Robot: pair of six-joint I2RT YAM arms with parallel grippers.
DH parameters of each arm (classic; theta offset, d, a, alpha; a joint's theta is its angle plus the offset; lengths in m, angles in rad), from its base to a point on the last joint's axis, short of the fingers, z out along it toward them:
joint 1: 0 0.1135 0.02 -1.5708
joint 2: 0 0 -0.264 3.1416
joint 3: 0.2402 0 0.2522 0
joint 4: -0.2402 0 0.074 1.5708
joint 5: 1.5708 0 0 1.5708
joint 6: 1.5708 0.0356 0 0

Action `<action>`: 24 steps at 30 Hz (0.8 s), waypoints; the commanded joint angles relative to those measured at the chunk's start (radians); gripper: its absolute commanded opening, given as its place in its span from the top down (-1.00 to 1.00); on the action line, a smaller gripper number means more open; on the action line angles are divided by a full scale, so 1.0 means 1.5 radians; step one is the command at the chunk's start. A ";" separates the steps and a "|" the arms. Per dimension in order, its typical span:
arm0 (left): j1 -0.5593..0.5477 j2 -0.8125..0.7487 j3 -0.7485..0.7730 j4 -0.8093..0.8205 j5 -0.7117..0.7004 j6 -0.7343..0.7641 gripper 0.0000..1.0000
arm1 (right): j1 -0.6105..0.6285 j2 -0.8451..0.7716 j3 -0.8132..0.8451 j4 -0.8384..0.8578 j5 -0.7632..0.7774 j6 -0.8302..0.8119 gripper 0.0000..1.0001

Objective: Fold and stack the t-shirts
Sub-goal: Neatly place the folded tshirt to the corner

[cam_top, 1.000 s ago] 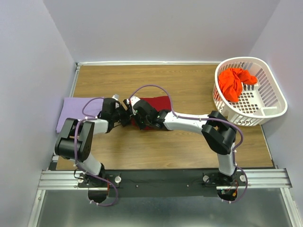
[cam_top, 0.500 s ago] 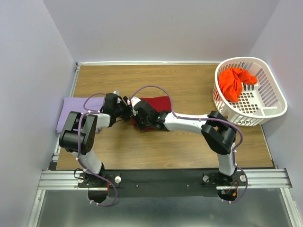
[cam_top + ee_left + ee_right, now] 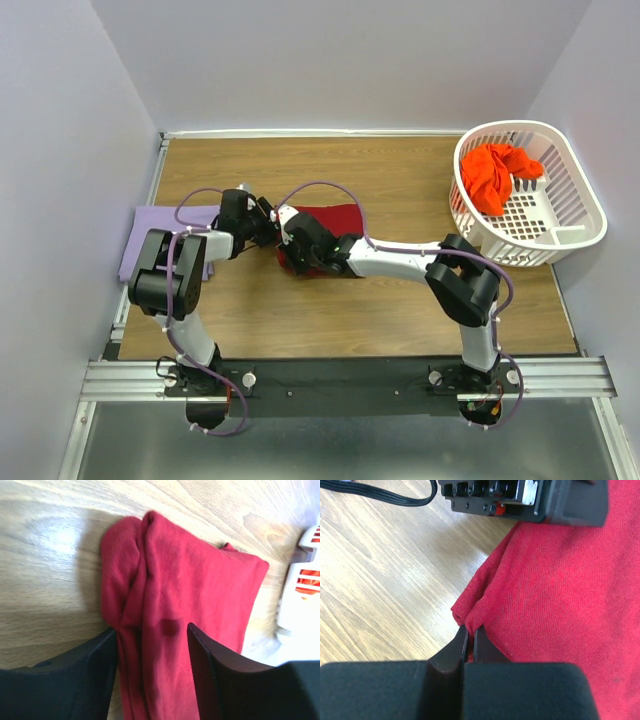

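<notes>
A: Checked the crimson t-shirt [image 3: 335,215]?
B: Entered as lot one. Found bunched in folds on the counter [image 3: 400,310], just to 9 o'clock of centre, between both claws.
A: Recorded the right claw [image 3: 470,636]?
B: Noted as clenched, pinching a folded edge of the crimson t-shirt.
A: And the left claw [image 3: 150,642]?
B: Noted as released: jaws apart, set astride a raised ridge of the same cloth, reaching in from 9 o'clock.
A: Logged the remaining stock?
B: Listed the lavender t-shirt [image 3: 160,240] as flat at the counter's 9 o'clock edge, partly under the left arm. Listed the orange-red t-shirt [image 3: 495,175] as crumpled inside the white basket [image 3: 575,225] at 2 o'clock, well apart from the rest.
</notes>
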 commanded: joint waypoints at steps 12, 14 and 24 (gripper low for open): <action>0.007 -0.033 0.013 -0.131 -0.073 0.105 1.00 | 0.003 -0.032 -0.002 0.009 -0.032 0.011 0.95; 0.007 -0.045 0.039 -0.192 -0.102 0.134 1.00 | 0.003 -0.049 -0.011 0.009 -0.052 0.008 0.79; 0.007 -0.086 0.177 -0.434 -0.353 0.339 1.00 | 0.002 -0.205 -0.135 0.005 0.054 0.009 -0.67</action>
